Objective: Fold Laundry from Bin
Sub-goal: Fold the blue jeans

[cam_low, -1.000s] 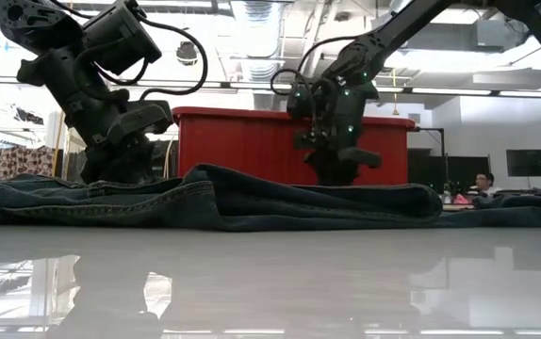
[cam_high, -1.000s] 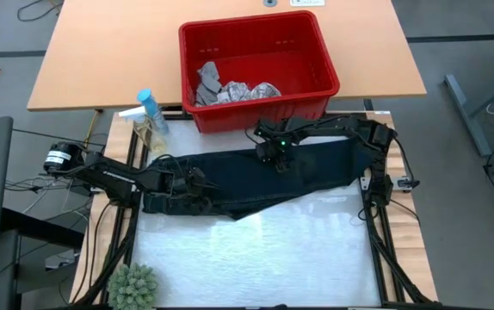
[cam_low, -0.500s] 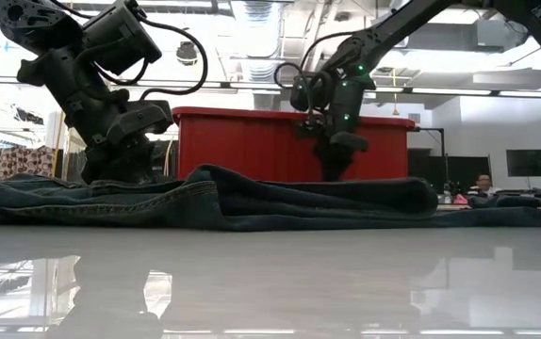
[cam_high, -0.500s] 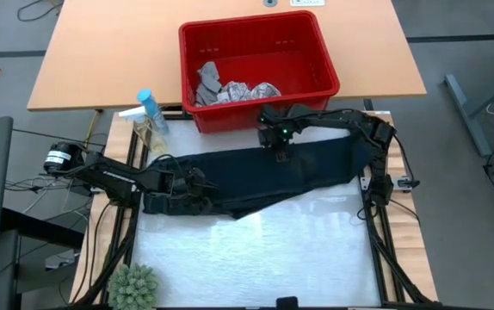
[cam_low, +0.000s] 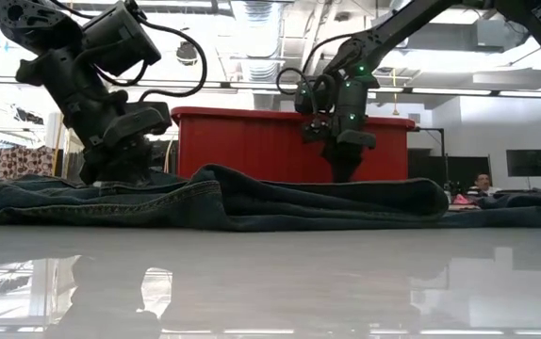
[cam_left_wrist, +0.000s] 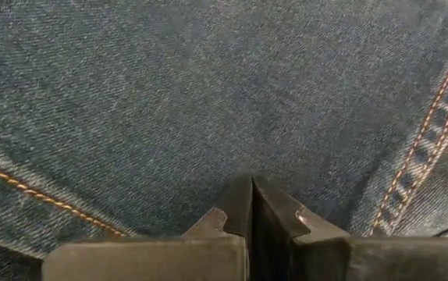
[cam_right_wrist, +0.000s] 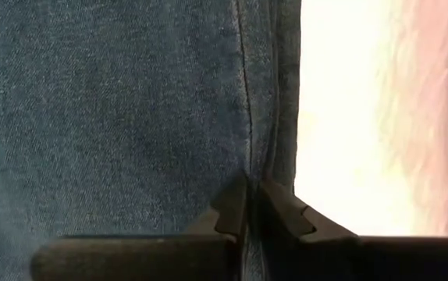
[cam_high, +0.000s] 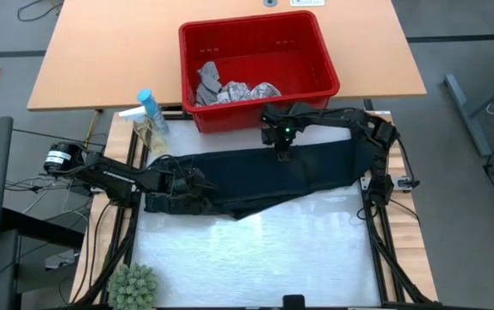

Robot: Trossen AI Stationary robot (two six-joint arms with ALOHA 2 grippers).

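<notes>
1. The trousers [cam_high: 256, 176] lie stretched across the worktop [cam_high: 256, 250], just in front of the bin [cam_high: 256, 39].
2. The left claw [cam_high: 197, 185] is clenched and pressed down on the trousers near their left end; whether any cloth is caught between the fingers cannot be told.
3. The right claw [cam_high: 283, 151] sits at the far edge of the trousers, nearest the bin, its fingers [cam_right_wrist: 232, 207] still slightly open around the seam of that edge.
4. The step in hand looks like straightening the far edge. To do it well, the right claw should hold the seam firmly, lift only enough to clear the cloth below, and ease it straight.
5. The left claw is best kept as an anchor so the trousers do not slide.
6. The bin holds a grey cloth [cam_high: 206, 82] and a leaf-print cloth [cam_high: 247, 90], bunched together toward its near wall.
7. A spray bottle [cam_high: 150, 116] stands left of the bin.
</notes>
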